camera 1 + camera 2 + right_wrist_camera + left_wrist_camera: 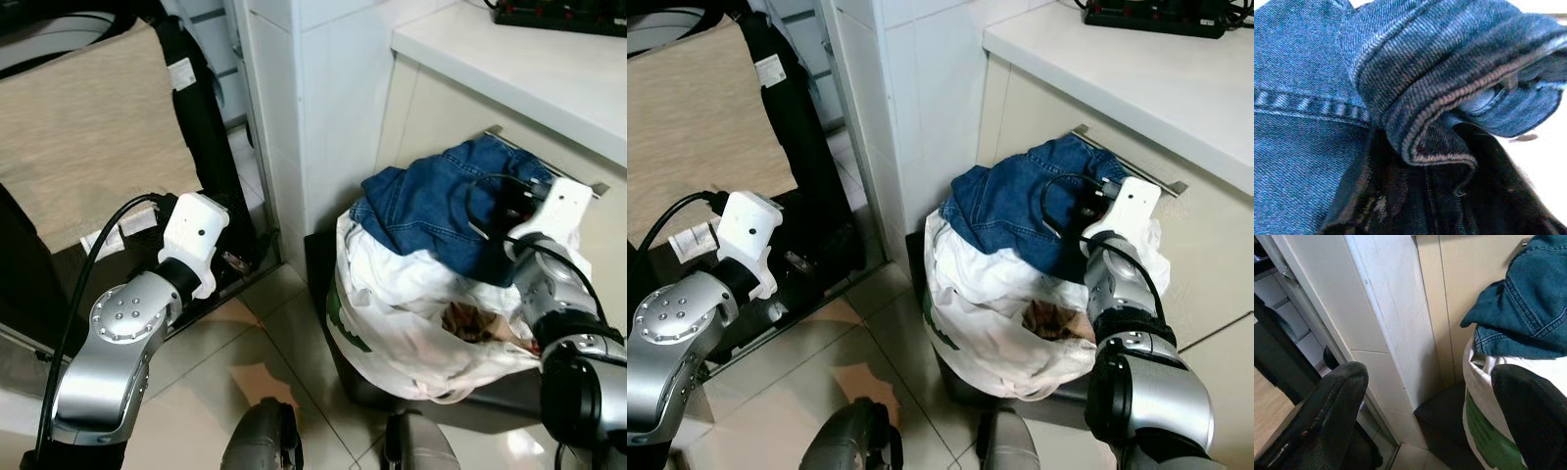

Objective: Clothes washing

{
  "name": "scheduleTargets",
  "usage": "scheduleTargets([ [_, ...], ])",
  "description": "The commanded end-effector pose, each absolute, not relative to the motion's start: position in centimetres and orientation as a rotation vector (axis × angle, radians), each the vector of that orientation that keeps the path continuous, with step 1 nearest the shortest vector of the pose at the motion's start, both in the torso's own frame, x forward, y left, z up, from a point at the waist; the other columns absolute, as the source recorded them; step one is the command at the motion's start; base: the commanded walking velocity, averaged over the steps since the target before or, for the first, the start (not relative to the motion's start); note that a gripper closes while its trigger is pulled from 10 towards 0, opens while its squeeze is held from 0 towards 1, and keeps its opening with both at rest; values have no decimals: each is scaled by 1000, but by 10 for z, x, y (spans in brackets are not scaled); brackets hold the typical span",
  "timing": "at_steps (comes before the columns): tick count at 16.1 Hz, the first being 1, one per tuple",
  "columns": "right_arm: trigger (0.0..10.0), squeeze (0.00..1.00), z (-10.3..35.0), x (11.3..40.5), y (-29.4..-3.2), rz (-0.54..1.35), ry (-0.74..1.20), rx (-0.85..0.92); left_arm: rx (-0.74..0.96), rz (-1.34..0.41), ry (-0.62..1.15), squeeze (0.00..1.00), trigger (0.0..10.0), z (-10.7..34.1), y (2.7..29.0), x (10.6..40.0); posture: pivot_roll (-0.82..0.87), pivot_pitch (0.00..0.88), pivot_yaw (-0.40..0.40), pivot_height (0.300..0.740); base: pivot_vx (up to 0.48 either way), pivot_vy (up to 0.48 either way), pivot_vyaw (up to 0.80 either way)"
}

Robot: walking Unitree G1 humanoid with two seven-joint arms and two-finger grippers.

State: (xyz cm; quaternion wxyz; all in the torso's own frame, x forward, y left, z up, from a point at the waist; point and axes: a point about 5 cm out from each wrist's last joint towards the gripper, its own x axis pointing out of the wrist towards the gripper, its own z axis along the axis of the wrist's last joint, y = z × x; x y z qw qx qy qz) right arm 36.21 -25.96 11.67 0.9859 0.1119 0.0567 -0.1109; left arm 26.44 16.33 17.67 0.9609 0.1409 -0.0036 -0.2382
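- The blue denim garment lies on top of a white plastic bag with green print. The bag is full of laundry and stands on a dark low base on the tiled floor, just beside the cream cabinet front under the white desk.
- The right gripper is at the far side of the garment, against the cabinet. In the right wrist view a thick folded hem of the denim sits between its black fingers, so I judge that they are closed on the fold and gripping it.
- The hold is on an edge seam, probably because a thick hem gives the fingers more material than flat cloth.
- The left gripper is held in the air near the white tiled pillar, to the side of the bag. Its two black fingers are wide apart and hold nothing.
- It seems to wait there, ready to support the bag or the cloth.
- Inside the bag a brown patterned cloth shows under the white folds.
- The garment is not yet out of the bag; lifting may drag the light bag with it.
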Motion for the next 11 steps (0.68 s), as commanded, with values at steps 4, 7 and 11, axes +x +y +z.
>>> scheduleTargets([
  [4,0,0,114,373,-218,-50,161,156,281,-493,-2,0,10000,177,158,263,82,170,61,686,0,0,0],
  [7,0,0,118,375,-200,38,121,183,263,-506,0,0,10000,172,152,266,54,154,58,686,0,0,0],
  [11,0,0,135,376,-190,104,25,185,226,-517,-25,0,10000,169,139,275,9,102,34,686,0,0,0],
])
